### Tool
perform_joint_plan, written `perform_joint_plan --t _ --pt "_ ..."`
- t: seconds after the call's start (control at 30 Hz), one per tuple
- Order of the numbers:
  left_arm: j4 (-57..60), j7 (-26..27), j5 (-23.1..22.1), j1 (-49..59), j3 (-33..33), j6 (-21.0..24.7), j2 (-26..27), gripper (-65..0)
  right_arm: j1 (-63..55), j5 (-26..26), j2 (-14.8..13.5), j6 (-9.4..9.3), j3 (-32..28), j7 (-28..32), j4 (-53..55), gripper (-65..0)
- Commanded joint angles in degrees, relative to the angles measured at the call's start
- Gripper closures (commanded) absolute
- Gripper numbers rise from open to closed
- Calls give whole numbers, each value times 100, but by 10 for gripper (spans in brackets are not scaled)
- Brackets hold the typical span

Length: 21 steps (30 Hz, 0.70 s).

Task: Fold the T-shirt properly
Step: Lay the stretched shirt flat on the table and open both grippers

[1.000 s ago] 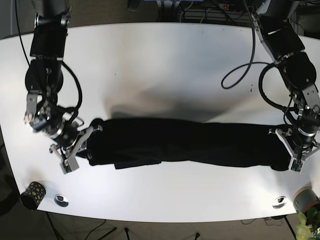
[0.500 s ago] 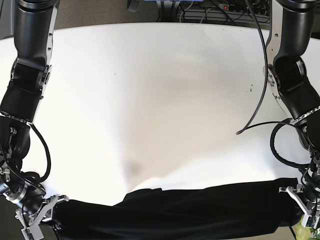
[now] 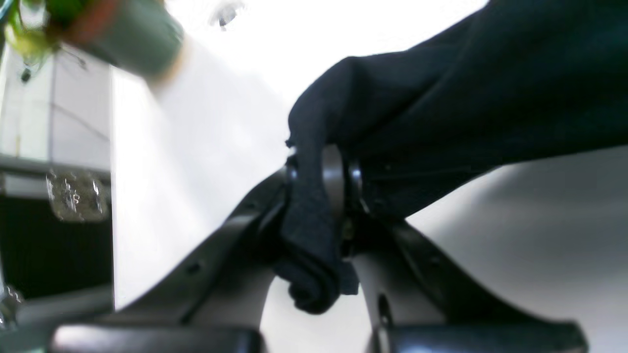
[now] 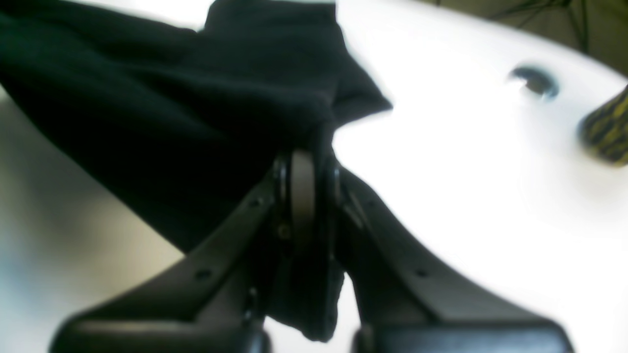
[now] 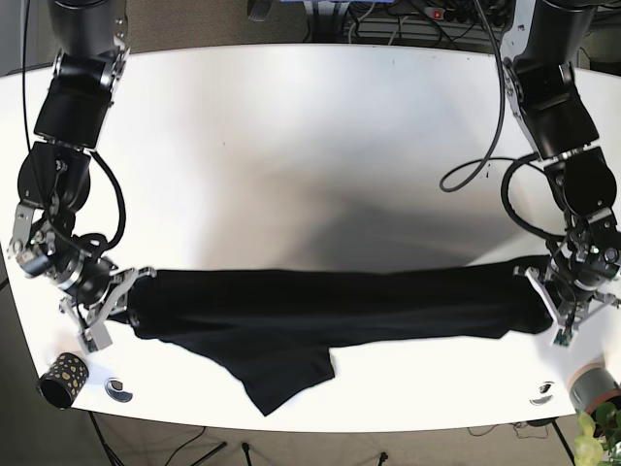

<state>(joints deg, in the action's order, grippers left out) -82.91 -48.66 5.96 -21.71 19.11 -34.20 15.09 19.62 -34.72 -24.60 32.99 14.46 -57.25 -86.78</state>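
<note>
The black T-shirt (image 5: 330,309) is stretched in a long band across the front of the white table (image 5: 310,146), with a flap hanging toward the front edge at the middle. My left gripper (image 5: 563,309) is shut on the shirt's end at the base view's right; the left wrist view shows the cloth (image 3: 441,88) pinched between the fingers (image 3: 333,176). My right gripper (image 5: 114,313) is shut on the other end; the right wrist view shows the cloth (image 4: 171,108) bunched in the jaws.
A dark spotted cup (image 5: 60,379) stands at the front left corner beside a table grommet (image 5: 118,389). A grey pot with a plant (image 5: 594,388) and another grommet (image 5: 542,393) sit at the front right. Cables hang behind the table.
Both grippers have moved with the shirt back from the very front edge. The shirt now lies stretched a little farther onto the table, with a flap spread forward.
</note>
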Motion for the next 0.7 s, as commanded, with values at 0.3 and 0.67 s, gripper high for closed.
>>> perform_joint_plan --t 0.3,0.67 --pt "-1014 62 24 1525 36 66 -45 0 -1720 -5 284 -25 695 103 -944 0" --pt "-1427 361 24 2615 449 -137 -45 0 -3056 -14 486 -25 906 95 -1744 0"
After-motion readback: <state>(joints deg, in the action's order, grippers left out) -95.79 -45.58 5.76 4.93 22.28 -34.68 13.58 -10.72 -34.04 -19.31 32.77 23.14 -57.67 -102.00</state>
